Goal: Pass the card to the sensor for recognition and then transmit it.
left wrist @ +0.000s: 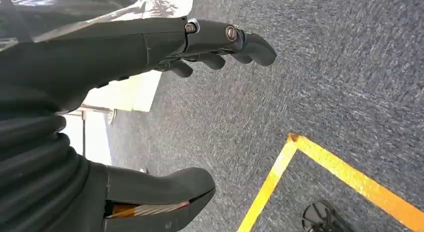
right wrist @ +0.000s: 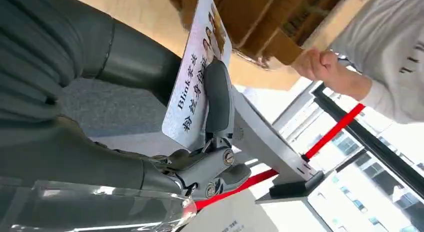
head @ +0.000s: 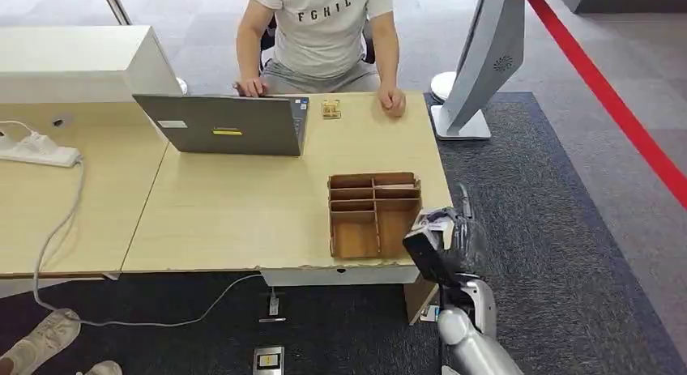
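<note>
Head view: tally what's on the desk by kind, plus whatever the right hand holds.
Laptop: 1
Power strip: 1
Wooden organizer: 1
Small wooden block: 1
Card, held by the right hand: 1
Total: 5
</note>
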Robot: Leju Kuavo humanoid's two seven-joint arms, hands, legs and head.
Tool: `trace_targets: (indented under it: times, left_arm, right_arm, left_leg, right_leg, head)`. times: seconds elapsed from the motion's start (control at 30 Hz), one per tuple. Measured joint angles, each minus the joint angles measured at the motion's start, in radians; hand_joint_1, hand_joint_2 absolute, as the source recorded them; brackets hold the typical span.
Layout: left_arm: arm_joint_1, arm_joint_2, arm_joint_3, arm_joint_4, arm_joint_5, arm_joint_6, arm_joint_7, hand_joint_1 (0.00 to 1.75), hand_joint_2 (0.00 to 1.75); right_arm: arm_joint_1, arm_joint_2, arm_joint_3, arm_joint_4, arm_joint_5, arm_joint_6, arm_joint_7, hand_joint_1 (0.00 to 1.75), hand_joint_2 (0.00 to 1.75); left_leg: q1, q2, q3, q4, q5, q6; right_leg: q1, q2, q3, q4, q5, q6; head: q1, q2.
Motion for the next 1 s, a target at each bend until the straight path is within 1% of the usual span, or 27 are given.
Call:
trace_targets:
  times: [0.07,0.23,0.37,0.43,0.6,0.73,0.87,1.0]
  left_arm:
    - [-0.001,0.000,0.005,0.000,-0.007,0.006,0.002,0.10,1.75]
    - [0.000,-0.002,0.006,0.000,-0.038,0.010,0.010,0.12,1.75]
    - [-0.001,-0.002,0.006,0.000,-0.066,0.000,0.010,0.12,1.75]
    - [-0.001,0.000,0.006,0.000,-0.072,-0.011,0.004,0.12,1.75]
    - [-0.001,0.011,0.006,0.000,-0.084,-0.060,-0.014,0.14,1.75]
    - [0.000,0.029,0.006,0.000,-0.109,-0.118,-0.031,0.14,1.75]
    - [0.000,0.045,0.006,0.000,-0.112,-0.143,-0.038,0.14,1.75]
    - [0.000,0.052,0.006,0.000,-0.100,-0.147,-0.039,0.14,1.75]
  right_arm:
    - [0.001,-0.002,0.013,-0.048,-0.018,0.000,0.000,1.75,1.75]
    - [-0.007,-0.004,0.019,-0.115,-0.021,0.000,0.006,1.75,1.75]
    - [-0.073,-0.006,0.025,-0.139,0.018,0.000,0.028,1.75,1.75]
    - [-0.119,-0.007,0.033,-0.140,0.053,0.000,0.054,1.75,1.75]
    - [-0.215,-0.006,0.058,-0.140,0.166,0.005,0.158,1.75,1.75]
    - [-0.263,-0.007,0.074,-0.144,0.313,0.037,0.268,1.75,1.75]
    - [-0.296,-0.007,0.088,-0.147,0.386,0.071,0.312,1.75,1.75]
    - [-0.330,-0.001,0.107,-0.139,0.432,0.086,0.331,1.75,1.75]
  left_leg:
    - [0.000,0.000,0.000,0.000,0.000,0.000]
    - [0.000,0.000,0.000,0.000,0.000,0.000]
    - [0.000,0.000,0.000,0.000,0.000,0.000]
    - [0.000,0.000,0.000,0.000,0.001,0.000]
    - [0.000,0.000,0.000,0.000,0.001,0.000]
    - [0.000,0.000,0.000,0.000,0.001,0.000]
    - [0.000,0.000,-0.001,0.000,0.001,0.000]
    - [0.000,0.000,-0.001,0.000,0.001,0.000]
  right_leg:
    - [0.000,0.000,0.000,0.000,0.000,0.000]
    - [0.000,0.000,0.000,0.000,0.000,0.000]
    - [0.000,0.000,0.000,0.000,0.000,0.000]
    - [0.000,0.000,0.000,0.000,0.001,0.000]
    - [0.000,0.000,0.000,0.001,0.001,0.000]
    - [0.000,0.000,0.000,0.001,0.001,0.000]
    - [0.000,0.000,0.000,0.001,0.001,0.000]
    - [0.000,0.000,0.000,0.001,0.001,0.000]
  head:
    - [-0.001,0.000]
    - [0.000,0.000]
    - [0.000,0.000]
    - [0.000,0.000]
    - [0.000,0.000]
    - [0.000,0.000]
    - [0.000,0.000]
    - [0.000,0.000]
